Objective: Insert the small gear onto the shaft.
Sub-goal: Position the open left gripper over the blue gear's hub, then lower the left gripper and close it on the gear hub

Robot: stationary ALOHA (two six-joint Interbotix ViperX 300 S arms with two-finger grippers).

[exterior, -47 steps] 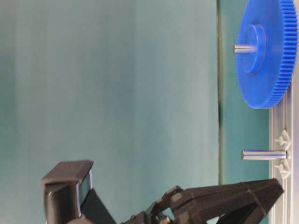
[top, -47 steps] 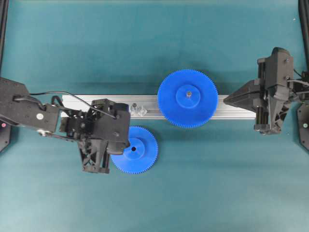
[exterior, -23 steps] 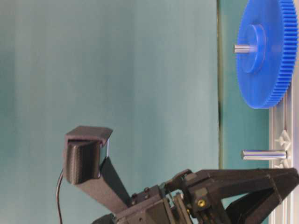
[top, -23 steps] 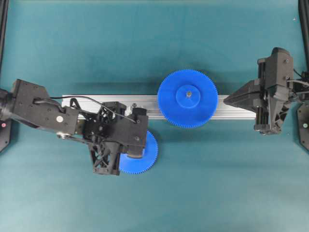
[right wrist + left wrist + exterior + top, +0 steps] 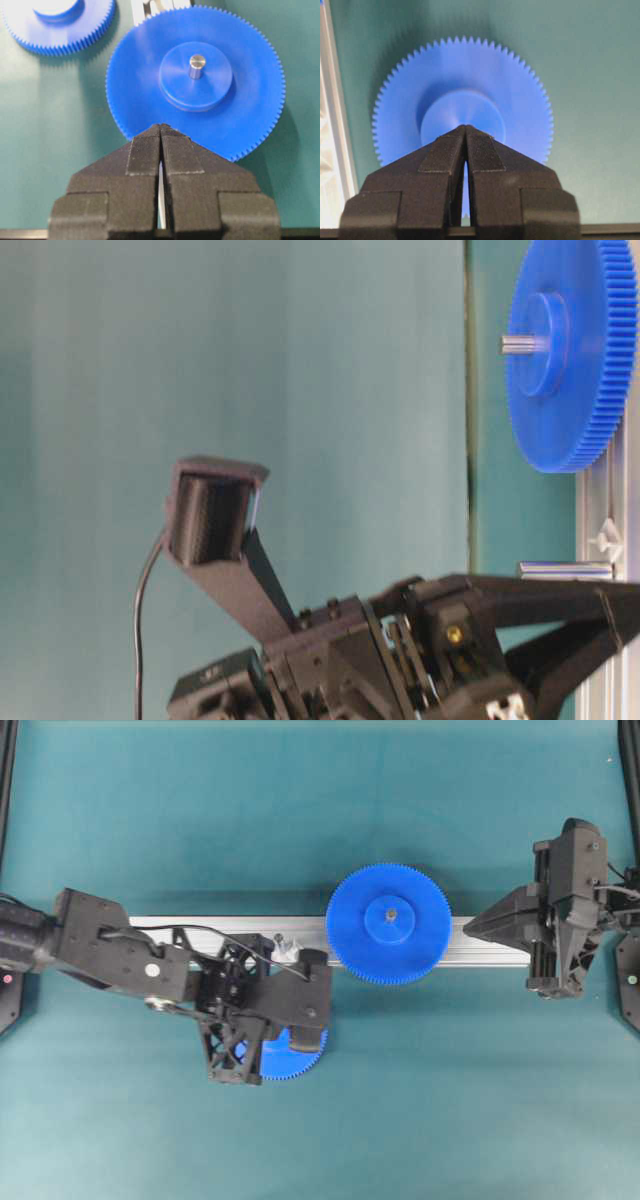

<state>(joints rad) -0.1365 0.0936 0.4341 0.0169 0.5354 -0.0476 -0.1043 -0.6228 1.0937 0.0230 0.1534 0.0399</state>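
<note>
Flat on the teal table [image 5: 200, 810] just beside the ribbed bar [image 5: 480, 942] lies the small gear [image 5: 462, 107] — the left gripper [image 5: 465, 131], fingers pressed together on nothing, hangs over its hub. Nearby on the bar stands the shaft [image 5: 562, 569]. Further right, the right gripper [image 5: 160, 128] — also closed, empty — faces the larger gear [image 5: 388, 923].

A teal bench [image 5: 200, 810] fills the overhead view from edge to edge, its surface matte, plain and evenly lit, with only soft shadows. Black frame rails [image 5: 8, 780] run along the left and right borders of that view. In the table-level view, which is turned on its side, a pale teal backdrop [image 5: 250, 390] of much the same colour stands behind the bench, a dark seam [image 5: 467, 440] marking where the two meet.
</note>
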